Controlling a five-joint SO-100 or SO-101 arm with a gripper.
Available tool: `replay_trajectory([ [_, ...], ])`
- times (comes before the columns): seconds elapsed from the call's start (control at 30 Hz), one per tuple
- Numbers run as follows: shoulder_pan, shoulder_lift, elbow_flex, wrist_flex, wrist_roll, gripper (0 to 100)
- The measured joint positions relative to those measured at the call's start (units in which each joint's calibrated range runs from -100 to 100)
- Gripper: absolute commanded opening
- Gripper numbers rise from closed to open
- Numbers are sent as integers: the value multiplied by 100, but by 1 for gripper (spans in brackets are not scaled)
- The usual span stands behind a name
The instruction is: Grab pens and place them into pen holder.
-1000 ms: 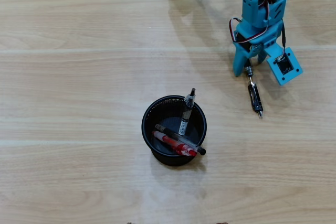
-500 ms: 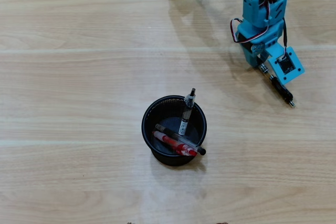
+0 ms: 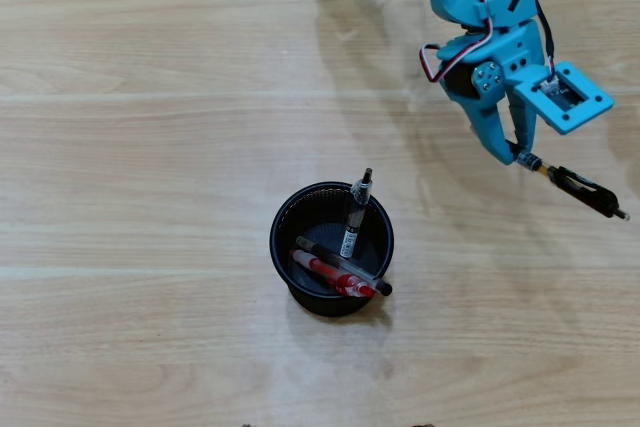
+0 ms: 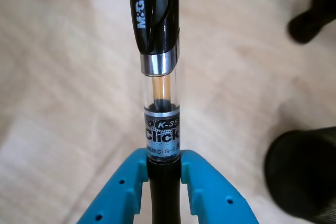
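Claw: the gripper (image 4: 164, 169) pinches the black pen (image 3: 580, 185) by its lower barrel, so the long end sticks out ahead, off the table (image 3: 150, 147).
Holder: the pen holder (image 3: 281, 247) sits well apart, below-left of the claw in the overhead view.
Inside: 3 pens lean on its rim, too long to drop in.

Light wood-grain table (image 3: 150, 147) w/ plank seams running left-right; blurred in wrist view.
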Motion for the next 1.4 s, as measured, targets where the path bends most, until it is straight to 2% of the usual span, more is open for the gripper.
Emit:
replay_trajectory([
  [0.43, 1764, -576, 0, -2205, 16, 2],
  [0.63, 2102, -220, -115, -2343, 16, 2],
  [0.9, 2068, 677, -195, -2343, 16, 2],
  [1.23, 2423, 889, -195, -2343, 16, 2],
  [1.4, 2423, 889, -195, -2343, 21, 10],
])
